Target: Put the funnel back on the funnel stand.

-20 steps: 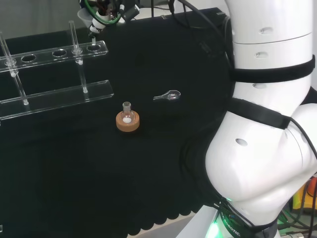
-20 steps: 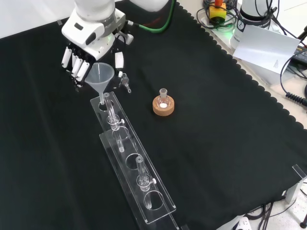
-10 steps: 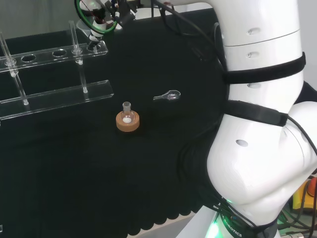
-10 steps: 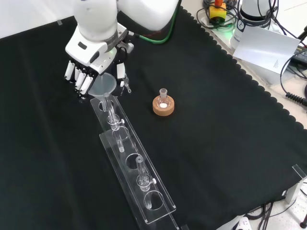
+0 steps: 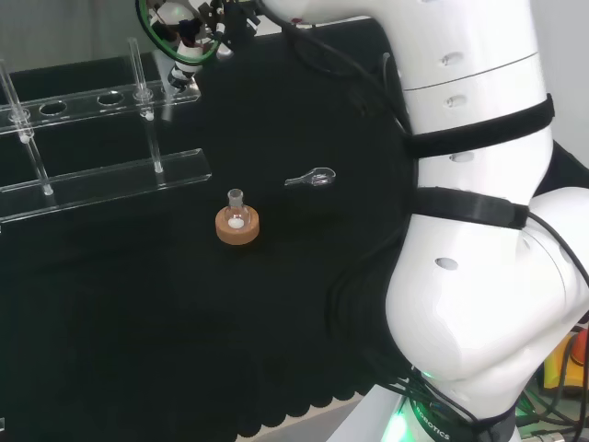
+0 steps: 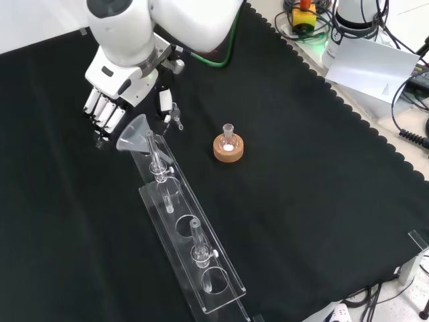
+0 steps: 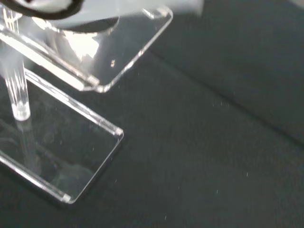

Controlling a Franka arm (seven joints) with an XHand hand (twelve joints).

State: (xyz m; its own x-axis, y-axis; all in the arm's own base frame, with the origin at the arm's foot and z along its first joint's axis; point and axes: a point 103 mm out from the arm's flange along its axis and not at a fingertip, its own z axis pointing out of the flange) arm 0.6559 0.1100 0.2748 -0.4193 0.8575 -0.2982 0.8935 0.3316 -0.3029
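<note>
One clear funnel (image 6: 136, 132), wide cone w/ narrow stem, sits in the end hole of the funnel stand (image 6: 184, 231) nearest the hand, front view. Cone tilted: its mouth faces up and toward the view's left; stem runs down through the top plate. Stand is clear acrylic, two tiers, top plate w/ a row of round holes; two of the other holes hold upright clear glass tubes.

Hand (image 6: 112, 90), front view: above and left of the funnel, fingers (image 6: 100, 109) straight, pointing down toward the cloth (image 6: 301, 201), thumb out to the right. Released, nothing held. Fingertips just beside the cone's rim; contact cannot be confirmed.

Head view: hand (image 5: 189, 35) at top edge, over the stand's right end (image 5: 179, 89); funnel hard to make out there.

Wrist view: stand's corner (image 7: 128, 45) close up, rounded top-plate edge over the base plate, one tube at the side.

Also on cloth: small flask (image 6: 228, 137) upright in a cork ring (image 6: 228, 149), well apart from the stand; small clear glass piece (image 5: 311, 179) lying near the hand, front view (image 6: 175, 115).
</note>
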